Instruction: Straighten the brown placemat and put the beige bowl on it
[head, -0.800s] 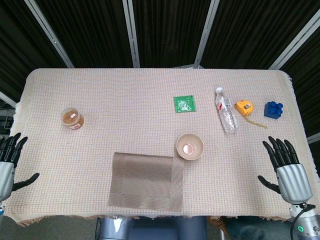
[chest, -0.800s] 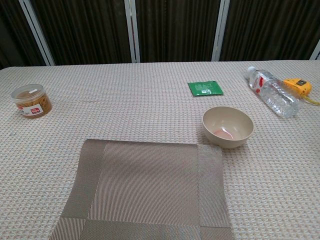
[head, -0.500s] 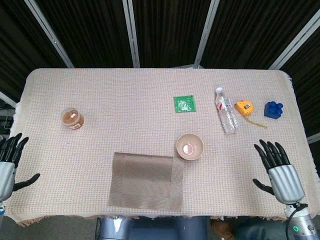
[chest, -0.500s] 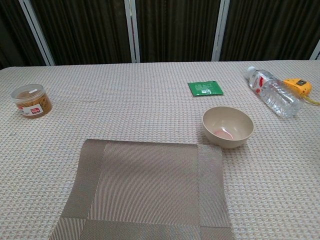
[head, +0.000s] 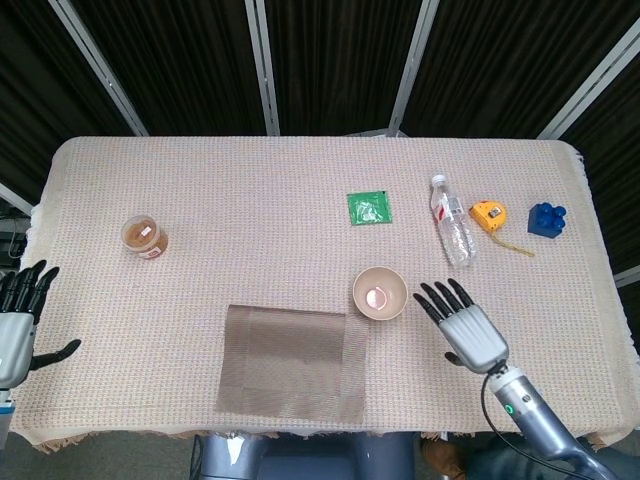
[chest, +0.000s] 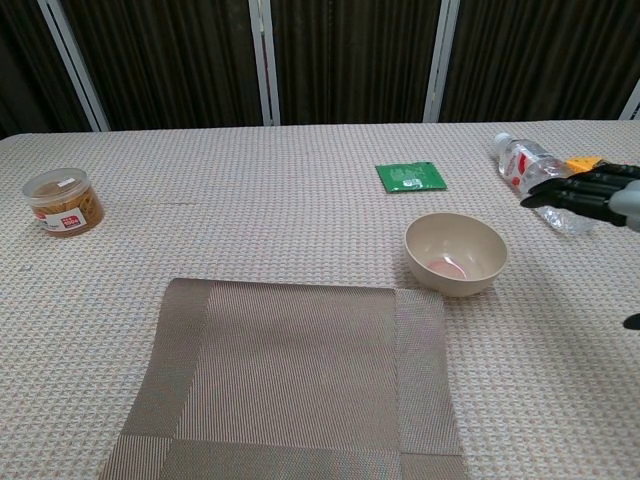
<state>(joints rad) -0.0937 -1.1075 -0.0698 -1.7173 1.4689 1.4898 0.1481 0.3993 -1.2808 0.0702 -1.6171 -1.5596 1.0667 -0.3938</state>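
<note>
Lower right of centre: right hand (head: 466, 325) beside the beige bowl (head: 380, 293), holding nothing.

Fingers spread and pointing up-frame, this hand sits just right of the bowl and apart from it; the left hand (head: 17, 320), also splayed and empty, waits at the far left edge, so the right is much nearer. Off the upper-right corner of the brown placemat (head: 292, 362) stands the bowl, upright, with a pinkish patch at its bottom, contents unclear. Long axis of the placemat runs left-right, slightly skewed to the table edge. Upper left stands a lidded jar (head: 144, 237) of brownish contents.
</note>
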